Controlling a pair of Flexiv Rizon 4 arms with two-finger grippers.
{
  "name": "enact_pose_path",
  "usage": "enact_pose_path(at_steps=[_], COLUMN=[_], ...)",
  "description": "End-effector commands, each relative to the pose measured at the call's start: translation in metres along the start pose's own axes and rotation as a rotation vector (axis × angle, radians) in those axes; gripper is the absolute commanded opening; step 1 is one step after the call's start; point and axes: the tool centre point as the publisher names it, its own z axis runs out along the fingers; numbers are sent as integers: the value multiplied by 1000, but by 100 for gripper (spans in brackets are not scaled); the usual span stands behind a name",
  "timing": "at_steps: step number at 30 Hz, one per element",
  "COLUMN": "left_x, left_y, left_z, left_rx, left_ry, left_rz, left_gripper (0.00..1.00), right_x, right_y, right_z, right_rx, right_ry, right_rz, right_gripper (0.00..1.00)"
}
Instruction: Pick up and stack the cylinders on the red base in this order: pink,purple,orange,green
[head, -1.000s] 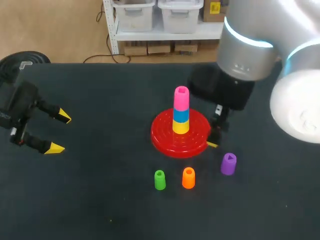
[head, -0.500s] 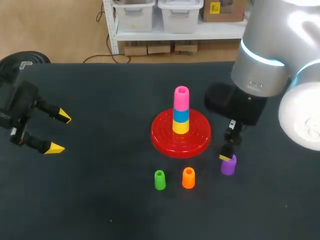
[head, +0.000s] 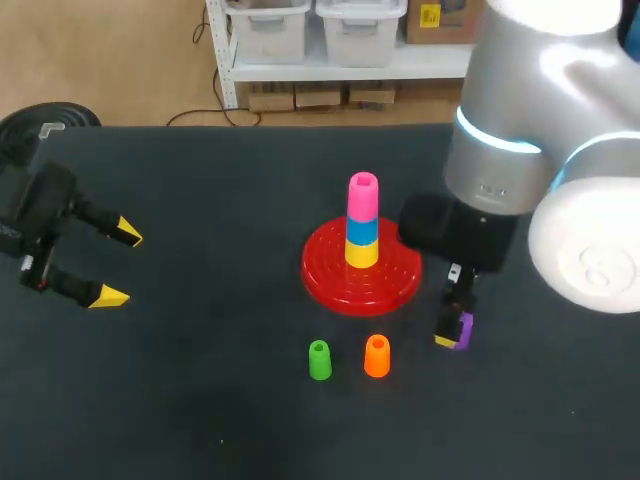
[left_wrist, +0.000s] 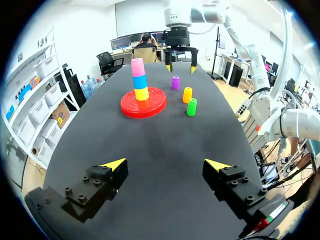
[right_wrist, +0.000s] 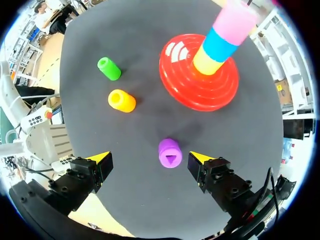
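Since the purple cylinder (right_wrist: 170, 152) looks like a small hollow plastic piece, I judge it light, stiff and smooth-walled, easy to lift but apt to tip or skid if one finger meets it first. It stands upright on the worktop (head: 200, 400) just off the base (head: 385, 285), toward the right edge, with orange (head: 377, 356) and green (head: 319, 360) in a row beside it nearer the front edge. The right pincer (right_wrist: 150, 159) hangs over it with its fingers wide, one on either side and neither touching; the cylinder sits closer to one finger than the other, so centring looks wise before closing. The best hold is probably on opposite sides of the wall at mid-height, leaving the top hole free. Pink (head: 363, 195) tops the stack on the base. The left pincer (head: 121, 267) is wide and empty near the left edge.
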Motion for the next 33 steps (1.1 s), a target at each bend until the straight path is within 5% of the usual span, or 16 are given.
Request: enact_pose_path(at_steps=[1,12,33], left_x=[1,1,1], left_y=[0,0,0], left_z=[0,0,0], left_rx=[-1,-1,-1], left_ry=[-3,-3,-3], left_rz=[2,2,2], left_gripper=[100,100,100], right_x=[-3,7,5], right_y=[2,7,-9], right_z=[5,17,26], right_rx=[5,56,75], right_ry=[24,84,69], right_rz=[6,16,8], right_gripper=[100,100,100])
